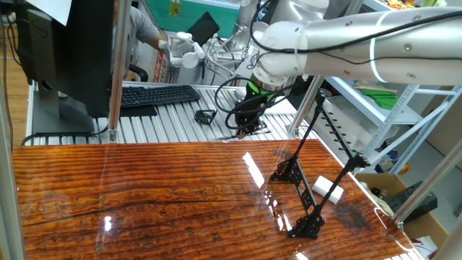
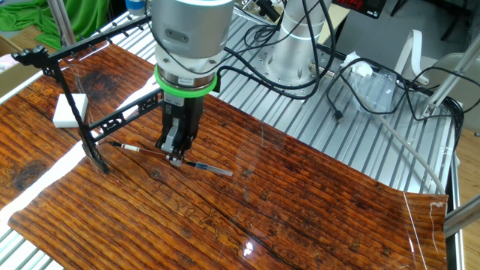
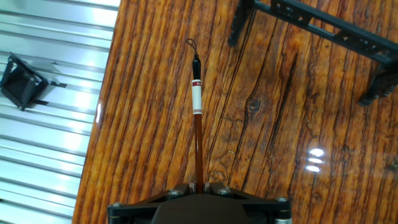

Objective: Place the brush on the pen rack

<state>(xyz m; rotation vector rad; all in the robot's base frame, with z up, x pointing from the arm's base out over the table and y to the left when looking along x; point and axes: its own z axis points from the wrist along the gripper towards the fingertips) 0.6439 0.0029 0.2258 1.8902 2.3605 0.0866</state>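
Gripping the brush (image 2: 169,154) mid-shaft, gripper (image 2: 175,155) jaws closed on it, well above the wooden worktop (image 2: 285,202) just beside the pen rack (image 2: 112,124). Lift it level, keep the shaft parallel to the rods, lower slowly, release only once seated.

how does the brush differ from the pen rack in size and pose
The brush is one thin short stick; the pen rack is a much longer frame of rods. The brush is level, well above the wooden table, pinched in the claw; the rack stands on lattice feet, untouched. The brush is reddish-brown with a white band; the rack is all black.
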